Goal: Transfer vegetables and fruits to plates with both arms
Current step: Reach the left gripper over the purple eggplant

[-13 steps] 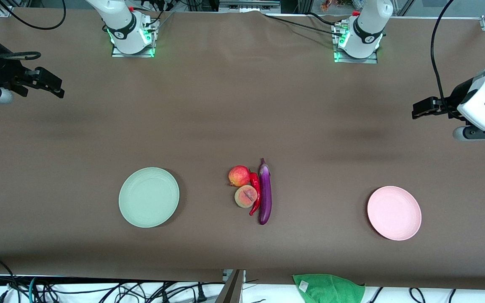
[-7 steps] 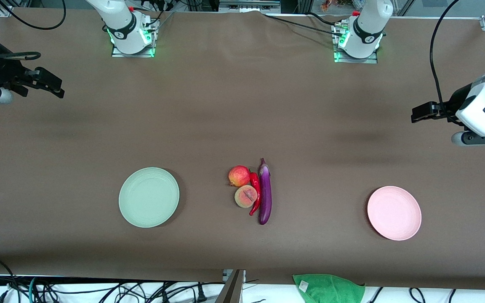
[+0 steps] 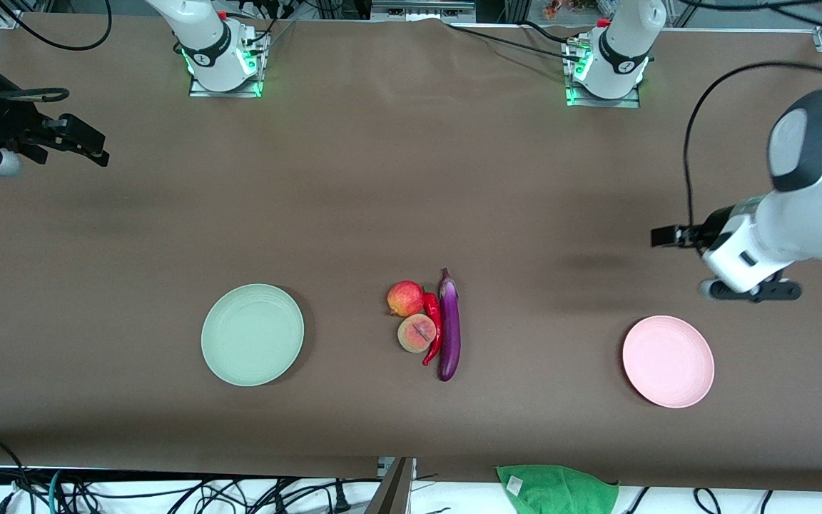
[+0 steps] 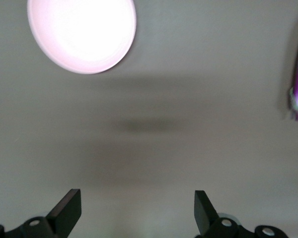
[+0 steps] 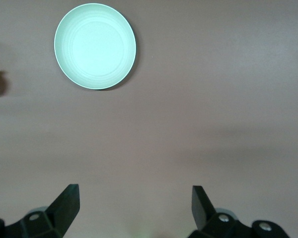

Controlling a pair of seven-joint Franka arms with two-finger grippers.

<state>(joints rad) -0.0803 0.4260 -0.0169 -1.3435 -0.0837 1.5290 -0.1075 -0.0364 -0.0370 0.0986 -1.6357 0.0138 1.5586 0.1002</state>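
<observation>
We start at the right arm's end of the table [image 3: 382,178]. The right gripper [image 3: 100,151] hangs in the air over the bare table edge there, and its arm waits. In the right wrist view its two fingers [image 5: 64,201] are spread wide with nothing between them.

Next comes the green plate [image 3: 252,335]. It has nothing on it.

In the middle of the table all the food sits in one tight bunch. The pomegranate [image 3: 405,298] is farther from the front camera and the peach [image 3: 417,333] is nearer to it. The red chili [image 3: 433,328] is squeezed between these two fruits and the long purple eggplant [image 3: 449,332], which lies on the side toward the left arm.

Then comes the pink plate [image 3: 668,361], also bare. The left gripper [image 3: 657,235] is up over the table near this plate, and we think it is heading for the food. Its fingers [image 4: 69,208] are spread apart too, and hold nothing.

What could go wrong? The food is packed so close that fingers coming down for one piece may bump the next one. The round fruits could roll away. The eggplant is shiny and slim, so it could slip or tip if grabbed near one end. If both arms reach into the bunch together, they might hit each other.
</observation>
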